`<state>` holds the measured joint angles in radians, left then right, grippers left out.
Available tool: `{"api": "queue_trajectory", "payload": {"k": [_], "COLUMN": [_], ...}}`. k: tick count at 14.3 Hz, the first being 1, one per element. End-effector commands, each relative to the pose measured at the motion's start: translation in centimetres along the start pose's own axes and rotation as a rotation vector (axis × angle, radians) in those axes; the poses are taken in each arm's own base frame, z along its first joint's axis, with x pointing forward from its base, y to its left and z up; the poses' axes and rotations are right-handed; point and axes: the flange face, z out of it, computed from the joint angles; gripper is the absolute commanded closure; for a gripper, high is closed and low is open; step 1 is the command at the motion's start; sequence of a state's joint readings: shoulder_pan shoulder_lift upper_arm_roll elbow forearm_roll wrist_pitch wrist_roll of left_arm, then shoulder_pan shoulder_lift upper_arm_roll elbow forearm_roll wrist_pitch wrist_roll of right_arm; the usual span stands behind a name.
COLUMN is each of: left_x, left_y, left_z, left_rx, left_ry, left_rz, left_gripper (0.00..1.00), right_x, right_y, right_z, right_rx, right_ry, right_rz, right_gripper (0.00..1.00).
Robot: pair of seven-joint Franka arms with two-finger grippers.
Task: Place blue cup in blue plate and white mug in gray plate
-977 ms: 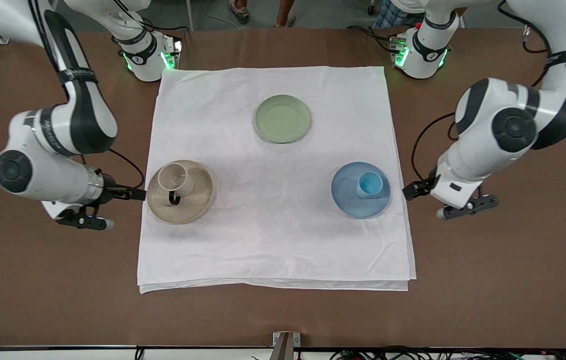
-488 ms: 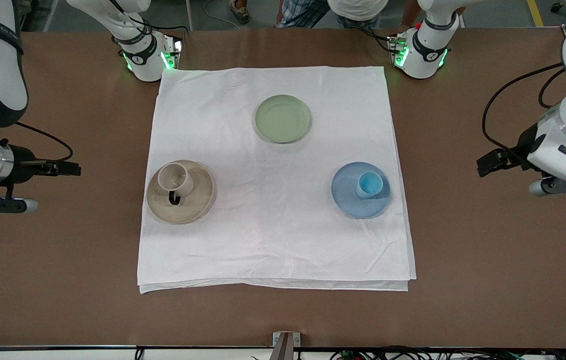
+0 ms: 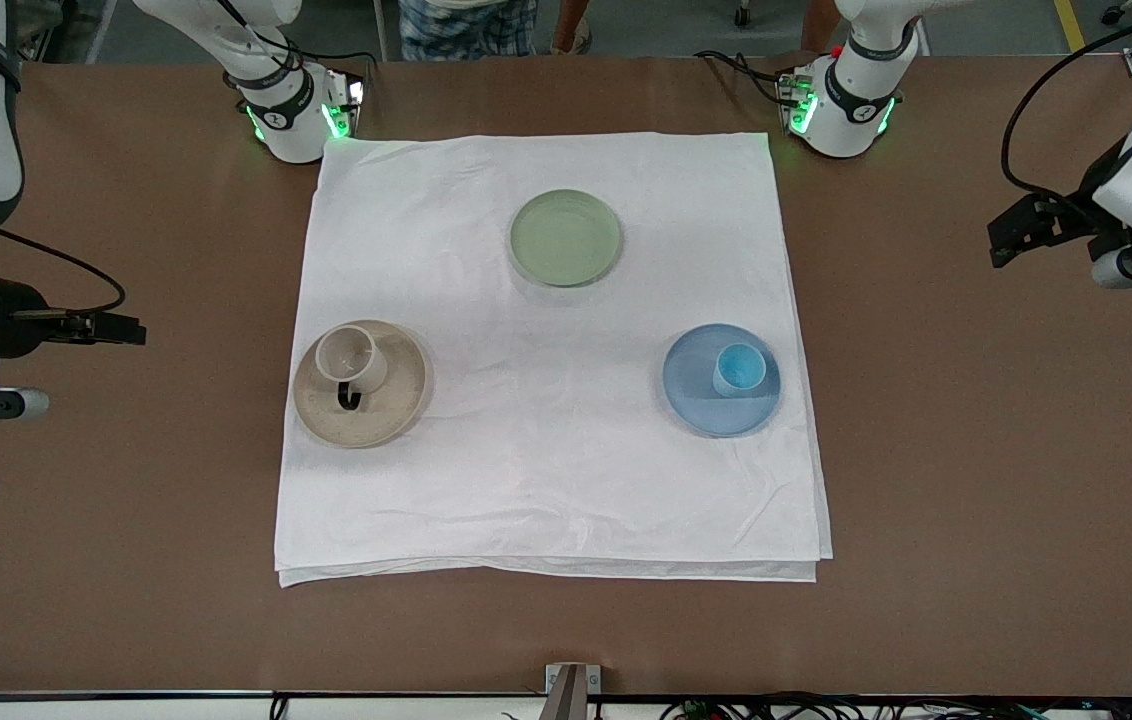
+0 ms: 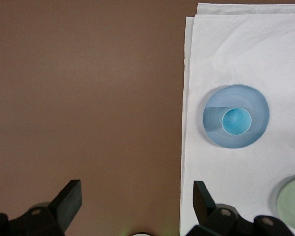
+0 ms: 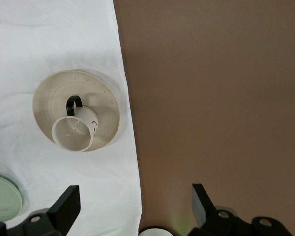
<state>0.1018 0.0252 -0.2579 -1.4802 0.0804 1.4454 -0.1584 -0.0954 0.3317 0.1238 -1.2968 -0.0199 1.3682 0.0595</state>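
Note:
The blue cup stands upright in the blue plate. The white mug stands in the gray plate, its dark handle toward the front camera. My left gripper is open and empty over the bare table at the left arm's end. Its wrist view shows the cup in the plate, apart from the gripper. My right gripper is open and empty over the bare table at the right arm's end. Its wrist view shows the mug in the plate, apart from the gripper.
A sage-green plate lies empty on the white cloth, nearer the robot bases than the other two plates. The cloth covers the table's middle; brown tabletop surrounds it.
Both grippers have drawn back from the plates toward their own ends of the table. The left gripper has also moved toward the bases' edge. Cup and mug have not moved.

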Motion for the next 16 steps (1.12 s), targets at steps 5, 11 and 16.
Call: {"api": "queue_trajectory", "payload": {"k": [5,11,16], "left_x": [-3.8,-3.8,-3.6], "left_y": [-1.2,-1.4,-1.0], "left_z": [0.6,0.1,-0.3], "left_rx": [-0.052,-0.075,-0.077], "left_ry": [-0.027,-0.015,0.009], "left_rz": [0.003,-0.002,0.018], "left_gripper": [0.00,0.00,0.00], "right_x": [-4.3,-9.6,-12.5], "right_y": [0.8,1.7,2.4], "right_z": [-1.6,-2.8,-4.3], "right_rx": [0.002,-0.006,-0.002], "right_ry": [0.067,0.096,0.104], "right_rz": [-0.033,-0.031,-0.021], "right_gripper": [0.00,0.00,0.00]}}
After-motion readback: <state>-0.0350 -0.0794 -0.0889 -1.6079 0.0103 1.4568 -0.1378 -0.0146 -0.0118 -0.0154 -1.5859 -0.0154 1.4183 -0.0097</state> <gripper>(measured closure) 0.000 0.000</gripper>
